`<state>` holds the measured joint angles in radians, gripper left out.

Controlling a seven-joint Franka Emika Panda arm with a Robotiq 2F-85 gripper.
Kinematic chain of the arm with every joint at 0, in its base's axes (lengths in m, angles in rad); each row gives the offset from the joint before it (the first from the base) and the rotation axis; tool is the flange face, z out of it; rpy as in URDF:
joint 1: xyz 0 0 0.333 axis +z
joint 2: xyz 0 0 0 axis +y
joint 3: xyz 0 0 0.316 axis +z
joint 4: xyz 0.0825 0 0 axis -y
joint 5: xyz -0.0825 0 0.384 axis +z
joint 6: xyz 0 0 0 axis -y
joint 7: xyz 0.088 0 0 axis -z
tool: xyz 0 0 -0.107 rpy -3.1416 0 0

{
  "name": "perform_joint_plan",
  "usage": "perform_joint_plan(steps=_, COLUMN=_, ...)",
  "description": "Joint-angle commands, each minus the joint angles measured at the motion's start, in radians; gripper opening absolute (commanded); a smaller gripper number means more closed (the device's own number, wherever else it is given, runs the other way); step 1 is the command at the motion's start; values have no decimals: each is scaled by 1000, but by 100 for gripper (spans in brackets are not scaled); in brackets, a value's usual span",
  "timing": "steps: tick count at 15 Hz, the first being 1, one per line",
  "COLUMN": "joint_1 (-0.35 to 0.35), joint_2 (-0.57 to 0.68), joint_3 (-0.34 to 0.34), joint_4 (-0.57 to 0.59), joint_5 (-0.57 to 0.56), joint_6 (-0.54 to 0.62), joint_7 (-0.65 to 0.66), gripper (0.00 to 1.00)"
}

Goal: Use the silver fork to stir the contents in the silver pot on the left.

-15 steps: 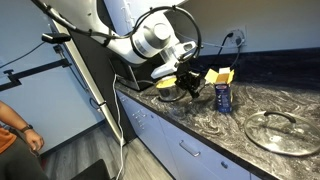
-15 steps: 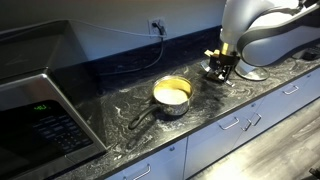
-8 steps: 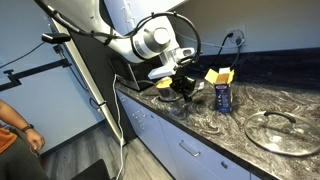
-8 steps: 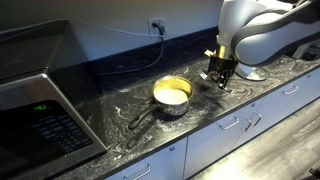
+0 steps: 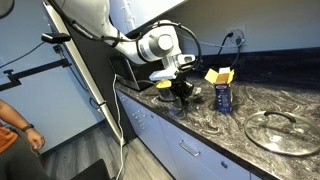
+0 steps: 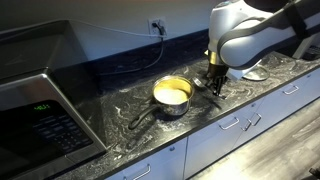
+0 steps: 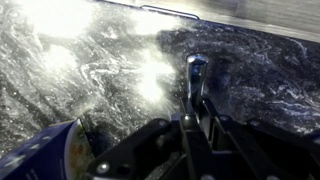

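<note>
Grip: we find the claw (image 6: 215,85) clamped on the fork (image 7: 195,75) | Site: the pot (image 6: 172,92) stands mid-depth on the counter (image 6: 110,105), handle toward the microwave, claw just beside.

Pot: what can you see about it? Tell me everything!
The pot is small, round and shiny silver, like metal, with no lid on. Inside looks yellow. A long dark handle sticks out toward the microwave. It stands upright on the dark swirly counter. The gripper, shut on the fork, hangs beside it, apart; only the counter touches it.
</note>
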<state>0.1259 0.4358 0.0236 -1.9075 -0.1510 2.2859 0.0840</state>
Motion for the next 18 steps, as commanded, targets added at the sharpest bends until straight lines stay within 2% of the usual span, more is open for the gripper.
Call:
perform_joint_plan(steps=1, joint_1=-4, joint_2=43, joint_3=9, joint_4=67, joint_5=25, joint_6=-79, joint_7=-2, gripper=4)
perform_joint_plan(steps=4, joint_1=-4, joint_2=62, joint_3=14, joint_4=98, joint_5=42, joint_6=-151, joint_7=-5, gripper=4)
perform_joint_plan(steps=5, joint_1=-1, joint_2=62, joint_3=14, joint_4=104, joint_5=42, joint_6=-171, joint_7=-2, gripper=29)
perform_joint_plan(steps=6, joint_1=-1, joint_2=61, joint_3=15, joint_4=108, joint_5=41, joint_6=-187, joint_7=-3, gripper=40)
perform_joint_plan(steps=10, joint_1=6, joint_2=23, joint_3=12, joint_4=89, joint_5=25, joint_6=-194, joint_7=15, gripper=69)
perform_joint_plan(steps=14, joint_1=-4, joint_2=-122, joint_3=10, joint_4=-42, joint_5=22, joint_6=-120, joint_7=18, gripper=97)
perform_joint_plan(steps=15, joint_1=-10, joint_2=-165, joint_3=11, joint_4=-78, joint_5=27, joint_6=-98, joint_7=16, gripper=100)
perform_joint_plan(steps=18, joint_1=-38, joint_2=-306, joint_3=16, joint_4=-200, joint_5=68, joint_6=-11, joint_7=-5, gripper=100)
